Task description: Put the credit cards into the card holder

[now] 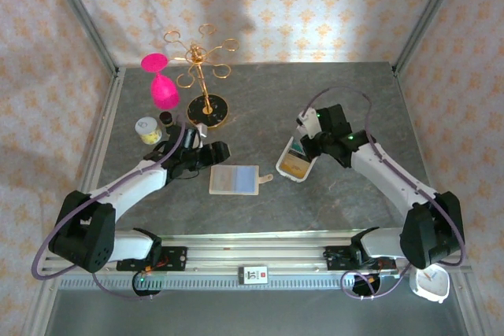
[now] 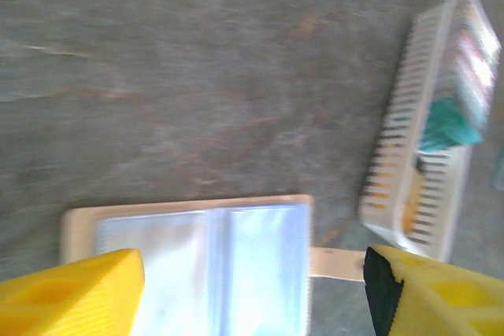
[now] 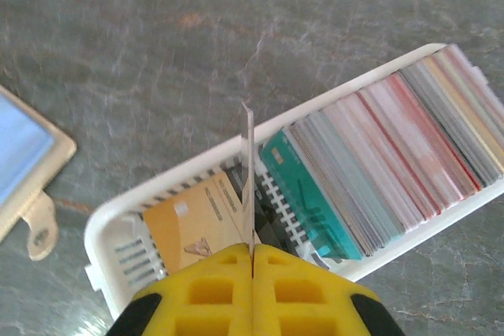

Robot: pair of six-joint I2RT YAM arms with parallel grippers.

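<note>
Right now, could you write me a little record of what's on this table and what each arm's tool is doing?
Left tool: open, empty, hovering over the card holder
Right tool: shut on one card, seen edge-on, over the basket
Card holder: lying open on the table, beige with clear sleeves
Basket: white, slotted, a row of cards standing in it
</note>
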